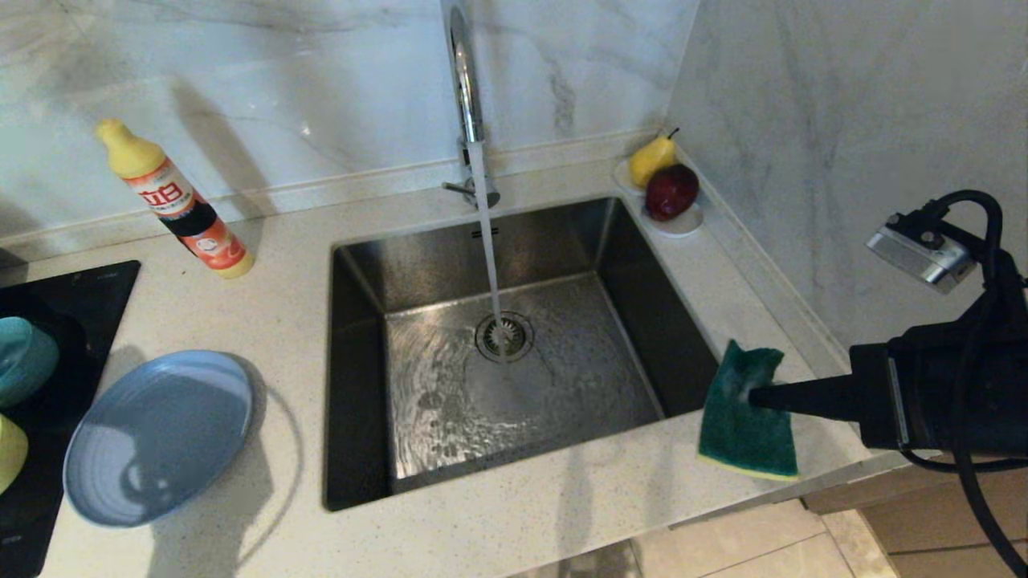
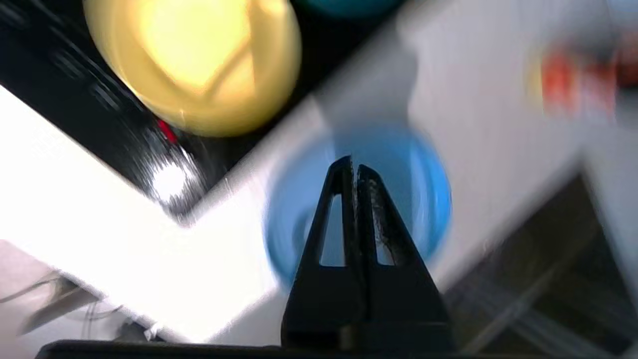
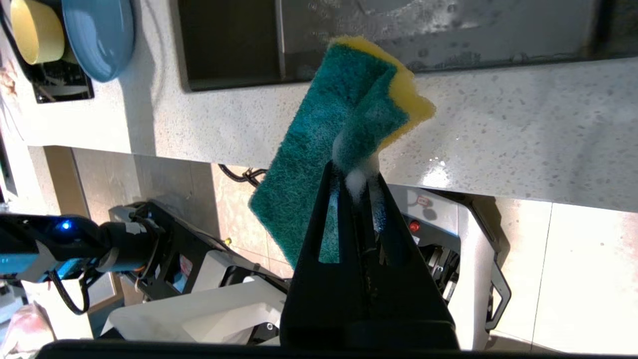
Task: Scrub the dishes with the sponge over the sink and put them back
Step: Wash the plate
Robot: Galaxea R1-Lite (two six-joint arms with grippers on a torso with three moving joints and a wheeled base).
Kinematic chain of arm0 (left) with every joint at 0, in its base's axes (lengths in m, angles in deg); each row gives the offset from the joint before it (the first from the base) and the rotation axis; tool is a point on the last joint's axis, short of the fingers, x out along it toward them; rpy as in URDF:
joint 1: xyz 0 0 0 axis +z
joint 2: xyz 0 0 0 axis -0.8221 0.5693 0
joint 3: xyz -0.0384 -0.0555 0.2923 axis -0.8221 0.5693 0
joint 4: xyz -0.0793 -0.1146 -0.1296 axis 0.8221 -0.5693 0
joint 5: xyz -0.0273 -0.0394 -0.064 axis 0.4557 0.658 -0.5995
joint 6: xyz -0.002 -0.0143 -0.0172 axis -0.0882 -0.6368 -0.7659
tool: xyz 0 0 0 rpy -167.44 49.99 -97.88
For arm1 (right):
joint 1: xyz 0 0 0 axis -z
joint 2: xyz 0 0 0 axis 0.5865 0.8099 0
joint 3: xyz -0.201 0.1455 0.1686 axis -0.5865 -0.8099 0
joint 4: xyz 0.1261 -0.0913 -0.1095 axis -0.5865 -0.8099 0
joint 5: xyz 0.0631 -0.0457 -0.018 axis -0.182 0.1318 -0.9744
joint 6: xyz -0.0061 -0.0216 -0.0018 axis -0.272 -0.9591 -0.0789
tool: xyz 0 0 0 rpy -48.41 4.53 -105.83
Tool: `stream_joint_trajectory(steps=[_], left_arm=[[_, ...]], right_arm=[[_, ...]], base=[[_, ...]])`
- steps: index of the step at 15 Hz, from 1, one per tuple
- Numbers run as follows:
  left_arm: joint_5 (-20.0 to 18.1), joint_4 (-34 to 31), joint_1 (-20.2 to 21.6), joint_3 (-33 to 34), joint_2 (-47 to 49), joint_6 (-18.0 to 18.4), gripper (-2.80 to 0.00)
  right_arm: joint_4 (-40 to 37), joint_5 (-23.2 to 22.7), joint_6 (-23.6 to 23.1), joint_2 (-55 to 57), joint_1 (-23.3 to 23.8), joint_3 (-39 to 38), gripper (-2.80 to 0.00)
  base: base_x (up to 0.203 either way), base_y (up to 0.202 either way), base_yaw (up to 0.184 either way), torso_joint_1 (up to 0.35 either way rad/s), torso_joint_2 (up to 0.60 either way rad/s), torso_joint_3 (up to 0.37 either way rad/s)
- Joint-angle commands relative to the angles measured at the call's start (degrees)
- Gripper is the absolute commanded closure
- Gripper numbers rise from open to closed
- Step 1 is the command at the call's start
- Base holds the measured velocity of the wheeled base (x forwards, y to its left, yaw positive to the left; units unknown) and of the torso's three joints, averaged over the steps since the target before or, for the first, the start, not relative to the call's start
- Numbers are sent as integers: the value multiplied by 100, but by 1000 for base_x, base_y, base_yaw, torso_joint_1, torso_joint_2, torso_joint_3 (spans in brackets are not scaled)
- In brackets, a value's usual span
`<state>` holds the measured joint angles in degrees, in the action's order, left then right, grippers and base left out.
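The grey-blue plate point(image 1: 161, 437) lies flat on the counter left of the sink point(image 1: 562, 241). The teal bowl point(image 1: 24, 357) and the yellow bowl point(image 1: 10, 453) sit on the black hob at the far left. My left gripper point(image 2: 351, 164) is out of the head view. In its wrist view it hangs shut and empty above the plate point(image 2: 423, 189), with the yellow bowl point(image 2: 194, 60) beyond. My right gripper point(image 1: 755, 395) is shut on the sponge point(image 1: 743, 425), green face up, held over the counter just right of the sink. Foam clings to the sponge point(image 3: 339, 124) at the right gripper point(image 3: 356, 172).
Water runs from the chrome tap point(image 1: 466, 96) into the drain point(image 1: 503, 335). A detergent bottle point(image 1: 181, 205) stands at the back left. A white dish point(image 1: 683, 223) with a pear and an apple sits in the back right corner, by the marble wall.
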<state>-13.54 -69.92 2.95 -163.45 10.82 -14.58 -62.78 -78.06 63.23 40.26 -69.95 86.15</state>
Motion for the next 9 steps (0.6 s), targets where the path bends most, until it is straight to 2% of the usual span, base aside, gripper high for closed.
stream_joint_trajectory(steps=[1, 3, 6, 7, 8, 9], left_arm=[[-67, -581, -493, 62, -586, 432, 0], [-74, -880, -740, 352, -578, 885, 0], [30, -861, -1031, 1159, -388, 1662, 0], [72, -740, -1079, 1284, -193, 1763, 0], [101, -512, -1107, 1456, -36, 1803, -280], [126, -305, -1134, 1628, 86, 1843, -280]], right_arm=[[-13, -8, 23, -27, -7, -14, 0], [-25, -11, 23, -27, -7, -47, 0], [5, -8, 23, -36, -7, -155, 0], [11, -8, 16, -29, 2, -201, 0], [14, -8, 14, -23, 2, -225, 0], [14, -8, 14, 0, 2, -234, 0]], base=[[0, 0, 0, 0, 0, 0], [0, 0, 0, 0, 0, 0], [0, 0, 0, 0, 0, 0], [0, 0, 0, 0, 0, 0], [0, 0, 0, 0, 0, 0], [0, 0, 0, 0, 0, 0]])
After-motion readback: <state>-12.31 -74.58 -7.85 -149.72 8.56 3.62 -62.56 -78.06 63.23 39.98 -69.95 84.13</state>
